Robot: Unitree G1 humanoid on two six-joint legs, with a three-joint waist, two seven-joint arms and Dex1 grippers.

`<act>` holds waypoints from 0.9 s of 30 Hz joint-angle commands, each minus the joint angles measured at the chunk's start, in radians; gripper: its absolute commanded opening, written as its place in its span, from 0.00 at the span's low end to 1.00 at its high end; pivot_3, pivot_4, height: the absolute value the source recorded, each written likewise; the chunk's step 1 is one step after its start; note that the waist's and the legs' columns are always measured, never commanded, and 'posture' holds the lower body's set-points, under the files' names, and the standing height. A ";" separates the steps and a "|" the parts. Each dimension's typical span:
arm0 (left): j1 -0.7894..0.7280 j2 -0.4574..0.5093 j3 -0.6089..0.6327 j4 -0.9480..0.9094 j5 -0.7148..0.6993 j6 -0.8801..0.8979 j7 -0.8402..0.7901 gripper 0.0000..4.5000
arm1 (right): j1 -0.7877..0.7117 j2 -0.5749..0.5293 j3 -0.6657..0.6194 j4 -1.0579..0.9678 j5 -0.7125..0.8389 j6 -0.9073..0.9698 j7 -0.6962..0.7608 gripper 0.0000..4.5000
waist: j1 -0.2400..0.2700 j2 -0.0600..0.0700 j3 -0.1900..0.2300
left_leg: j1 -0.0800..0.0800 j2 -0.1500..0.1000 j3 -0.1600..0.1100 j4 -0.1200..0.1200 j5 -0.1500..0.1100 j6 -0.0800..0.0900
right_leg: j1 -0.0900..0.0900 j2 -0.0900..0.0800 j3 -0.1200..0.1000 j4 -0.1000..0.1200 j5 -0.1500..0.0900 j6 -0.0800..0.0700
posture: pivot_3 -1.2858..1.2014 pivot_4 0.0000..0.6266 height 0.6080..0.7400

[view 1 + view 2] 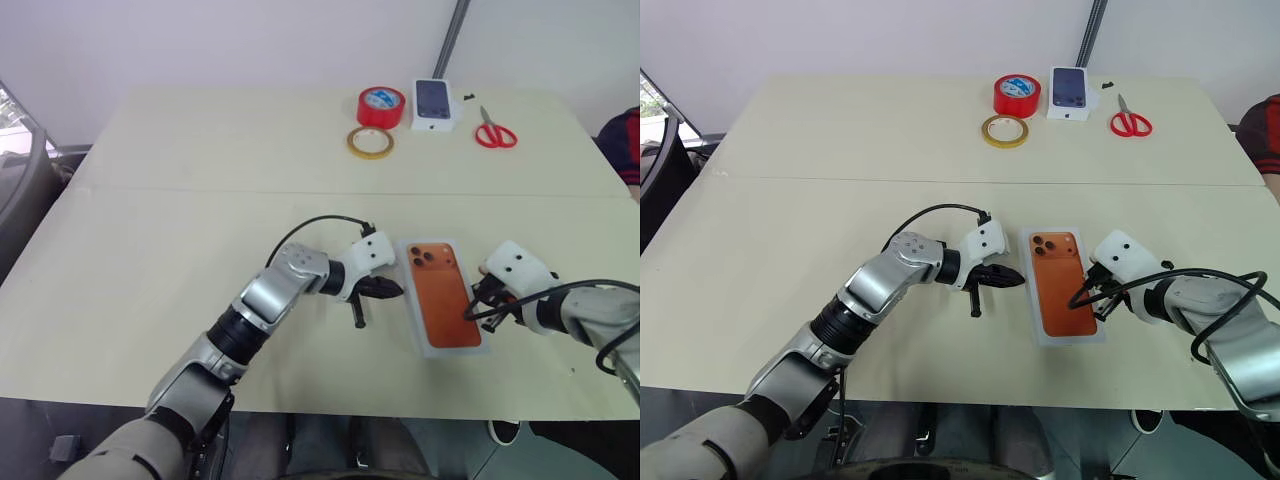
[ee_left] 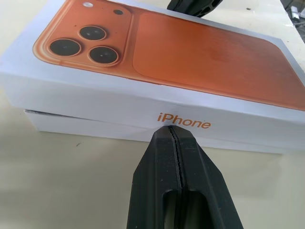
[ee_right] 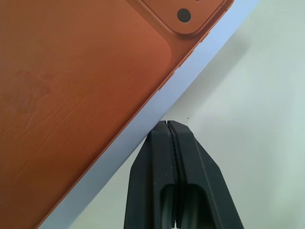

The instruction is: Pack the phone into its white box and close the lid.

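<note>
The lid (image 1: 447,292), white with an orange phone picture printed on top and "iPhone" on its side wall (image 2: 183,123), sits over the white box (image 2: 71,125). A strip of the box's wall shows under the lid. The phone itself is hidden. My left gripper (image 1: 395,291) is shut, and its tips (image 2: 172,131) sit at the lid's left side wall by the lettering. My right gripper (image 1: 470,314) is also shut, with its tips (image 3: 167,125) at the right edge of the lid's top. Neither gripper holds anything.
At the table's far side lie a red tape roll (image 1: 381,106), a tan tape ring (image 1: 370,142), a small white box with a dark phone picture (image 1: 434,104) and red scissors (image 1: 495,131). A person's sleeve (image 1: 625,145) shows at the far right edge.
</note>
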 commanded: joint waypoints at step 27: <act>-0.010 0.002 0.036 -0.037 -0.045 0.015 0.002 0.00 | -0.040 -0.005 -0.009 0.011 -0.011 -0.048 0.026 0.00 | 0.000 0.000 0.000 | 0.000 0.000 0.000 0.000 0.000 0.000 | 0.000 0.000 0.000 0.000 0.000 0.000 | 0.52 0.24 1.00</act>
